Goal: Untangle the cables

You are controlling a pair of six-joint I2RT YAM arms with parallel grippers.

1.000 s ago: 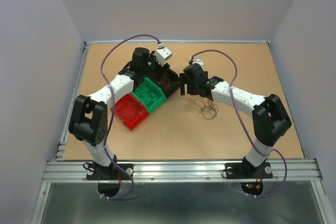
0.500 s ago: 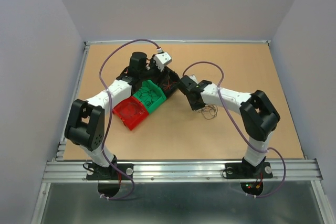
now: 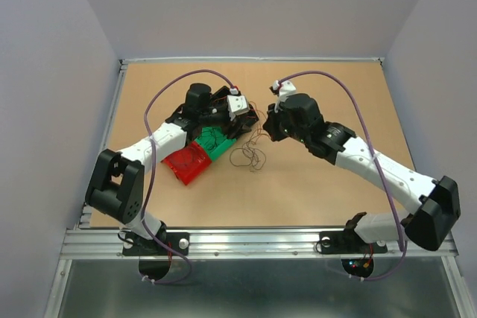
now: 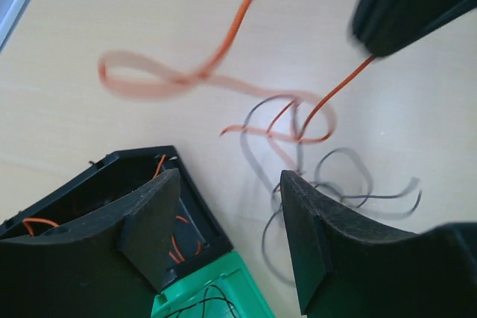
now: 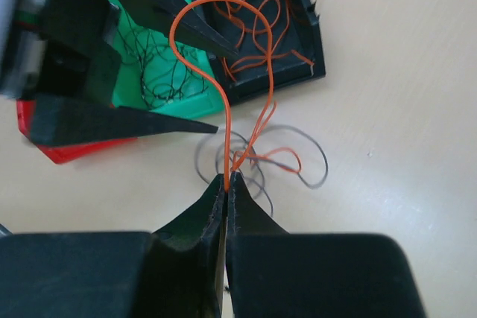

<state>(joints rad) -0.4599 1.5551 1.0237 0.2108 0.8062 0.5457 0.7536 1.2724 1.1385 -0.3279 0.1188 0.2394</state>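
The cables lie as a loose clump of thin dark and orange wires (image 3: 247, 156) on the table, just right of the bins. My right gripper (image 5: 227, 176) is shut on one orange wire (image 5: 223, 94), which rises from the jaws in a tall loop above the dark wires (image 5: 298, 176). From above, the right gripper (image 3: 269, 130) hangs over the clump's far side. My left gripper (image 4: 231, 184) stands open over the black bin's corner, nothing between its fingers. The orange wire (image 4: 328, 98) stretches taut ahead of it, up to the right gripper.
Three small bins sit in a diagonal row: red (image 3: 186, 161), green (image 3: 212, 143) holding dark wires, and black (image 5: 313, 42) holding orange wires. The black bin is mostly hidden under the left gripper (image 3: 244, 126) from above. The arms' purple cables arch overhead.
The right gripper shut on an orange wire and drew the clump left towards the bins. The right arm stretched out flatter. The left gripper swung over the black bin, towards the clump.
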